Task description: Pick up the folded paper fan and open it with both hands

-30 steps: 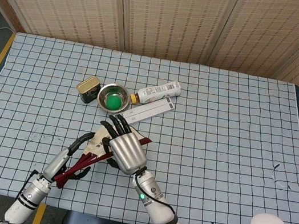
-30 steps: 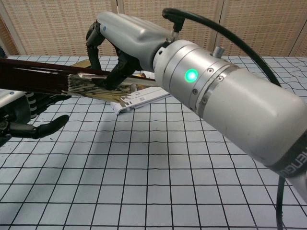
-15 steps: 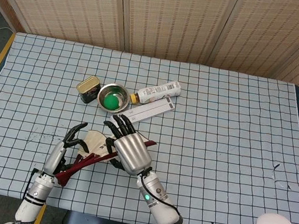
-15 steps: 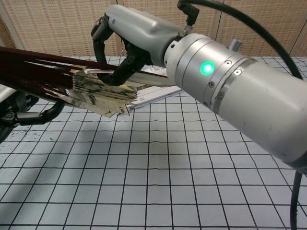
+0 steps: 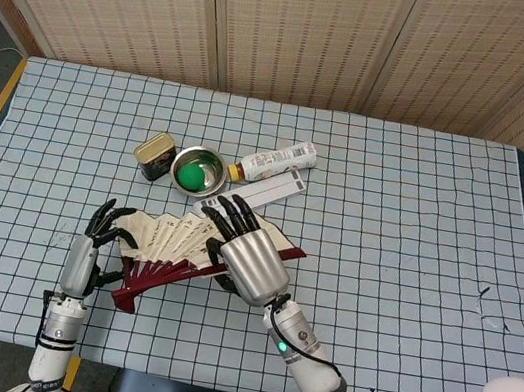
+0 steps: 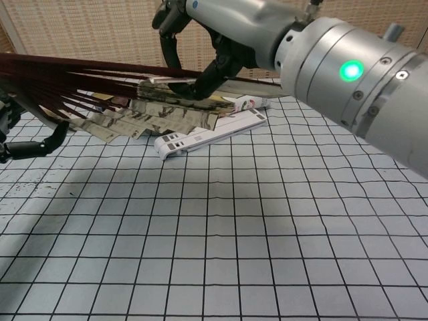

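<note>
The right hand (image 5: 252,263) grips the right edge of the fan (image 5: 178,242), its dark fingers (image 6: 200,83) curled over the outer rib, as the chest view shows. The left hand (image 5: 90,252) sits at the fan's left edge with fingers bent against the paper; whether it truly grips the fan I cannot tell. The fan is spread partway, held above the bench (image 5: 418,234) between the 2 hands, its dark red ribs meeting at a pivot low on the left. Just beyond the fan lies a white ruler-like strip (image 5: 260,194). Past that, a steel bowl (image 5: 197,169) with something green in it stands between a small tin (image 5: 154,154) and a lying bottle (image 5: 273,162).
</note>
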Robot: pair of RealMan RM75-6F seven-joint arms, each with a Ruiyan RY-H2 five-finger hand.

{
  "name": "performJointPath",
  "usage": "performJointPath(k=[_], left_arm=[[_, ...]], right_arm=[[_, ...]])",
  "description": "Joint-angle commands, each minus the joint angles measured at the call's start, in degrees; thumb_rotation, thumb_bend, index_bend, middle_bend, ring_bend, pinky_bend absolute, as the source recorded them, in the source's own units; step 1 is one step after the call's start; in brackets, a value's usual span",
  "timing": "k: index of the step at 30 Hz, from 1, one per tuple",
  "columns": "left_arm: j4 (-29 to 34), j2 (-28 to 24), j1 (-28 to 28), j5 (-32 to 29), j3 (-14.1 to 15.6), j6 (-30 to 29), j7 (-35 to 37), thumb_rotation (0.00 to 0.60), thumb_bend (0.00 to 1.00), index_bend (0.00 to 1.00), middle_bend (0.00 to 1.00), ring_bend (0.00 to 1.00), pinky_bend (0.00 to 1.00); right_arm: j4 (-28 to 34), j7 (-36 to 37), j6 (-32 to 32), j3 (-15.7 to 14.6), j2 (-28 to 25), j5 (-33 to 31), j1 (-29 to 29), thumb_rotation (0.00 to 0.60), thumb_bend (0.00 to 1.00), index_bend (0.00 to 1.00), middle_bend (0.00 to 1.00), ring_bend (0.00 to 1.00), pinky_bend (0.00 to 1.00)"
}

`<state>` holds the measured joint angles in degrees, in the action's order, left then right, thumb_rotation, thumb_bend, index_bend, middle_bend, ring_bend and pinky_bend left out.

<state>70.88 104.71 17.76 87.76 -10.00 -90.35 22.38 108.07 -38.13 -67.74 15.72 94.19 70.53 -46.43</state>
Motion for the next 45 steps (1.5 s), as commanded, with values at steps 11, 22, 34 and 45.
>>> performJointPath(k=[11,22,34,45], left_arm=[[-8.46,4.11,-1.31,0.64,-0.88,-6.34,-7.05,0.600,0.62,0.75,0.20,0.04,0.05],[-13.05,5.29,-1.57,0.43,-0.60,-7.01,-7.09,0.600,0.62,0.74,0.20,0.04,0.04],[-15.40,5.74,-3.31,2.53,4.38,-6.37,-7.81,0.600,0.59,0.41,0.15,0.01,0.03],[-21.24,4.51,-5.45,4.55,10.91,-1.95,-9.01,0.600,0.57,0.23,0.09,0.00,0.03]], right_arm=[[-0.13,-2.56,-4.30,-5.23,-6.94,9.39,3.95,0.600,0.74,0.77,0.13,0.00,0.00],[-0.56,-2.51,-7.04,-8.67,-10.89,16.41,7.30,0.600,0.74,0.76,0.13,0.00,0.00],[-5.47,-1.84,-8.16,-12.44,-9.11,20.12,10.65,0.600,0.74,0.72,0.13,0.00,0.00],[-9.85,-3.62,-6.98,-20.30,-11.01,19.36,17.39,0.600,0.74,0.45,0.11,0.00,0.00]])
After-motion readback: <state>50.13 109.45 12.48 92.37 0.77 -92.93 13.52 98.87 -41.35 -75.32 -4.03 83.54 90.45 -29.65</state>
